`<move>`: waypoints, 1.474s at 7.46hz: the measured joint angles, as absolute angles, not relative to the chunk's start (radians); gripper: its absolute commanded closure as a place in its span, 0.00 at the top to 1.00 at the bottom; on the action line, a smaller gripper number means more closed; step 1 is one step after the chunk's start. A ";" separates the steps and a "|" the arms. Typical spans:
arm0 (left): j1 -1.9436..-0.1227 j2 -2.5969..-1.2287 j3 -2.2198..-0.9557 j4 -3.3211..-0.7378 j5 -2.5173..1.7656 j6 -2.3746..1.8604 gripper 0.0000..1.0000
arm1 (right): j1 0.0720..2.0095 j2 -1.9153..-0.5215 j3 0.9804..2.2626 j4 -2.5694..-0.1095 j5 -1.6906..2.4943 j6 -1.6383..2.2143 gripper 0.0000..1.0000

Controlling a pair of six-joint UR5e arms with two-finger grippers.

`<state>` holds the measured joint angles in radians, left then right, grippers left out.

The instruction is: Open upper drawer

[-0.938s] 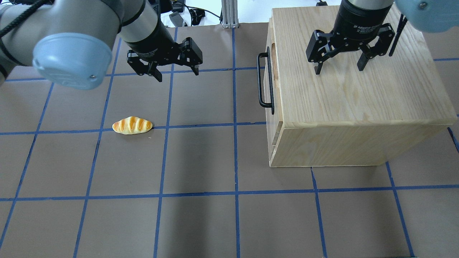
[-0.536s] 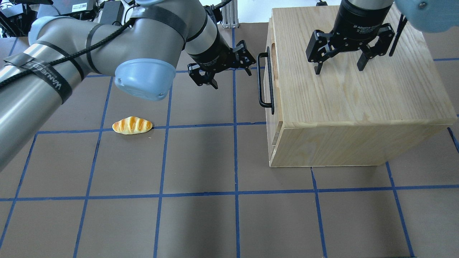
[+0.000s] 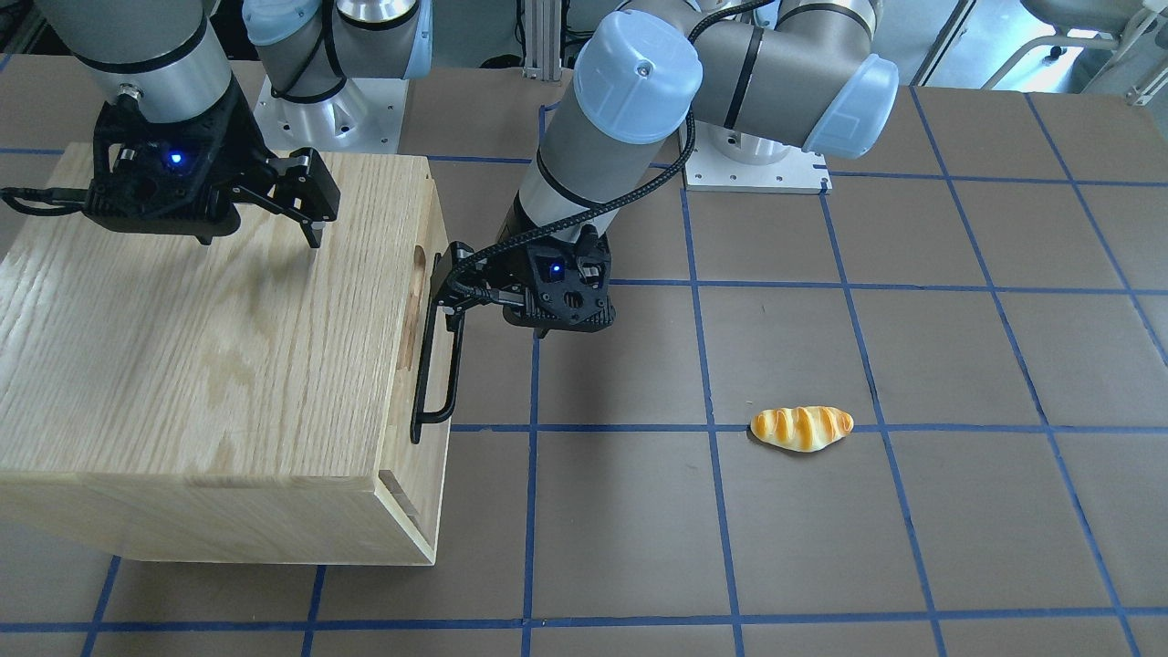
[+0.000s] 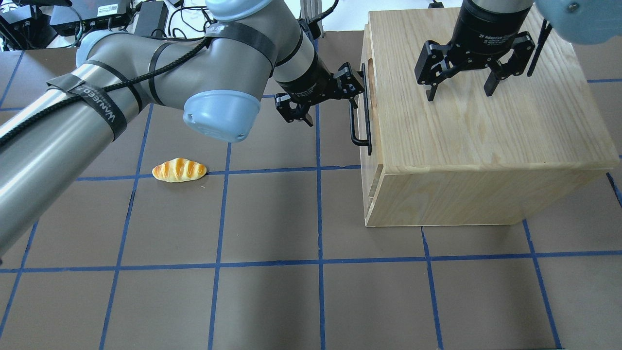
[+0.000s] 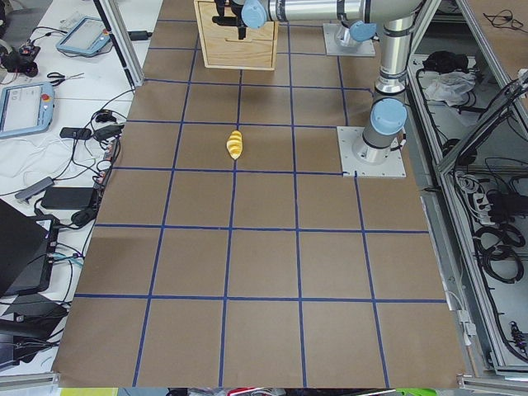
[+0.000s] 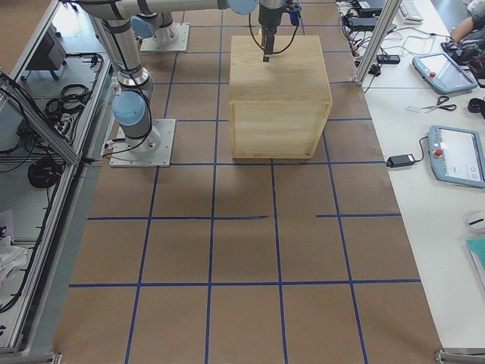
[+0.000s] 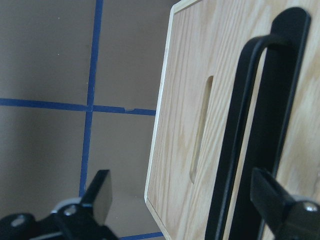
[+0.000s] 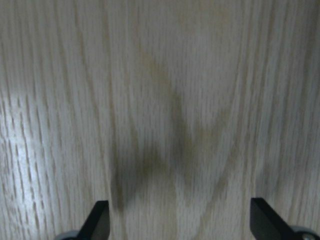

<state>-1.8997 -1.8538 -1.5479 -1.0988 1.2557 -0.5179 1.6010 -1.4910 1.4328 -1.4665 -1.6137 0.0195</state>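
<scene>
Brown blue-gridded tabletop (image 4: pixel 272 218) has been crossed by the left gripper (image 4: pixel 334 103), now held spread at the long black bar handle (image 4: pixel 353 121) of the still-closed light-wood upper drawer (image 7: pixel 185 100), so grasping is judged next.

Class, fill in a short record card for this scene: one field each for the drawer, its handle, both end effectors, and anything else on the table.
Upper drawer: looks shut
Handle: black bar on the drawer front
Cabinet: light wood, stands on the table
Left end effector: open, at the handle, not closed on it
Right end effector: open, over the cabinet top
Bread roll: lies on the table, apart from the cabinet
</scene>
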 measured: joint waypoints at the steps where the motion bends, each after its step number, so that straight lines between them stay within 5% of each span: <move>1: -1.904 -1.858 -1.548 -1.098 1.254 -0.521 1.00 | 1.601 -1.491 1.433 -1.466 -1.614 0.020 1.00; 11: -1.911 -1.893 -1.555 -1.042 1.261 -0.466 1.00 | 1.601 -1.491 1.433 -1.466 -1.614 0.019 1.00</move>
<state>-1.9113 -1.8927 -1.5546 -1.0423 1.2609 -0.4657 1.6010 -1.4911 1.4327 -1.4664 -1.6137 0.0188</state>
